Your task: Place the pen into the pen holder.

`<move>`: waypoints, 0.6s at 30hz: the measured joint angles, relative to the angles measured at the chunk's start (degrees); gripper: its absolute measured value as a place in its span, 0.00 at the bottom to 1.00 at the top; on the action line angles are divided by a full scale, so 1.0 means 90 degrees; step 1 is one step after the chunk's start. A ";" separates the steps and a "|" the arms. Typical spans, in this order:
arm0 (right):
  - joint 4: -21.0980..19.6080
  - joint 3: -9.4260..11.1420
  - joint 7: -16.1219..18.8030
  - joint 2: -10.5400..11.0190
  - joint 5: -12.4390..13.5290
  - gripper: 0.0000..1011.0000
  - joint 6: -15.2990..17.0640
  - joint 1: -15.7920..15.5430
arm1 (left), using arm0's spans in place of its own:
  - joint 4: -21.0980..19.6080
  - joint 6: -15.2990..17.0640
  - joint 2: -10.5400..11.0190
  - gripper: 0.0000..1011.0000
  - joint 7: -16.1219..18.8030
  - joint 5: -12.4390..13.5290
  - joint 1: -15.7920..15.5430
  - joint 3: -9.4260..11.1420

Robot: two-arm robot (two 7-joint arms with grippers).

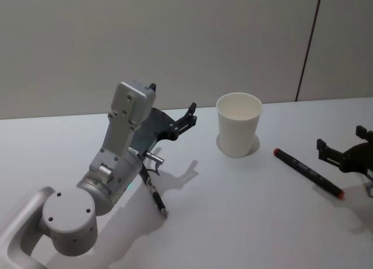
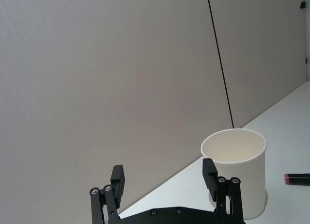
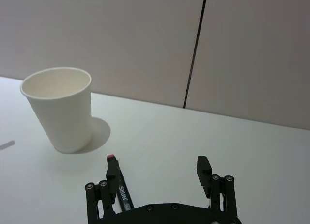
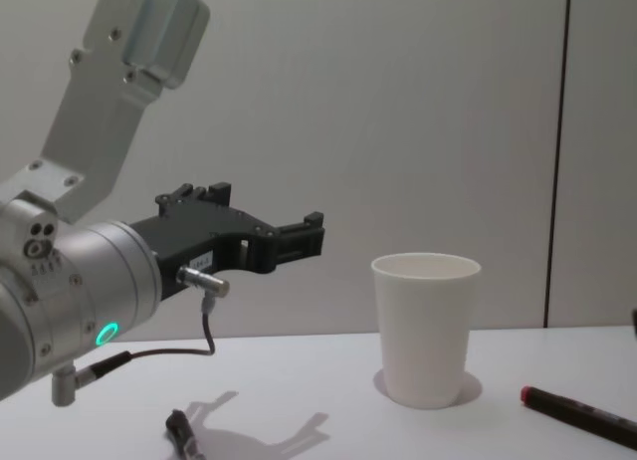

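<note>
Right claw [image 3: 158, 165], fingers apart, hung by pen [image 1: 309, 172] lying near cup [image 1: 239, 132], likely lining up a grab; left claw [image 2: 163, 169] gaped empty.

A plain, pale grey wall [image 1: 145, 36] stands behind both tools, smooth and panelled. One thin dark seam [image 1: 309, 45] runs down it from top to bottom. The seam is well off to the right of the left tool [image 1: 172, 98], and beyond the right tool [image 1: 341, 138], a little to that tool's left. Past the tools, the wall meets a flat white tabletop [image 1: 233, 222] in a straight line. The tabletop is matte and evenly white. The light is soft and even, and a faint grey shadow [image 1: 178, 177] lies on the tabletop just below the left tool.
</note>
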 joint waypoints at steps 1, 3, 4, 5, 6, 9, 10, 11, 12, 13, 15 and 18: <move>0.0045 -0.0028 0.0040 -0.0024 -0.0046 0.99 0.0103 0.0062 | 0.0000 0.0000 0.0000 0.99 0.0000 0.0000 0.0000 0.0000; 0.0110 -0.0067 0.0107 -0.0059 -0.0106 0.99 0.0265 0.0142 | 0.0000 0.0000 0.0000 0.99 0.0000 0.0000 0.0000 0.0000; 0.0128 -0.0079 0.0133 -0.0069 -0.0133 0.99 0.0326 0.0165 | 0.0000 0.0000 0.0000 0.99 0.0000 0.0000 0.0000 0.0000; 0.0148 -0.0092 0.0152 -0.0081 -0.0153 0.99 0.0370 0.0189 | 0.0000 0.0000 0.0000 0.99 0.0000 0.0000 0.0000 0.0000; 0.0166 -0.0104 0.0172 -0.0091 -0.0172 0.99 0.0414 0.0211 | 0.0000 0.0000 0.0000 0.99 0.0000 0.0000 0.0000 0.0000; 0.0270 -0.0167 0.0264 -0.0146 -0.0278 0.99 0.0614 0.0313 | 0.0000 0.0000 0.0000 0.99 0.0000 0.0000 0.0000 0.0000; 0.0290 -0.0178 0.0279 -0.0155 -0.0298 0.99 0.0650 0.0330 | 0.0000 0.0000 0.0000 0.99 0.0000 0.0000 0.0000 0.0000; 0.0290 -0.0178 0.0279 -0.0155 -0.0298 0.99 0.0650 0.0330 | 0.0000 0.0000 0.0000 0.99 0.0000 0.0000 0.0000 0.0000; 0.0330 -0.0200 0.0314 -0.0172 -0.0348 0.99 0.0725 0.0362 | 0.0000 0.0000 0.0000 0.99 0.0000 0.0000 0.0000 0.0000; 0.0371 -0.0222 0.0352 -0.0189 -0.0387 0.99 0.0783 0.0394 | 0.0000 0.0000 0.0000 0.99 0.0000 0.0000 0.0000 0.0000; 0.0403 -0.0240 0.0377 -0.0203 -0.0422 0.99 0.0826 0.0419 | 0.0000 0.0000 0.0000 0.99 0.0000 0.0000 0.0000 0.0000; 0.0474 -0.0281 0.0432 -0.0231 -0.0509 0.99 0.0915 0.0468 | 0.0000 0.0000 0.0000 0.99 0.0000 0.0000 0.0000 0.0000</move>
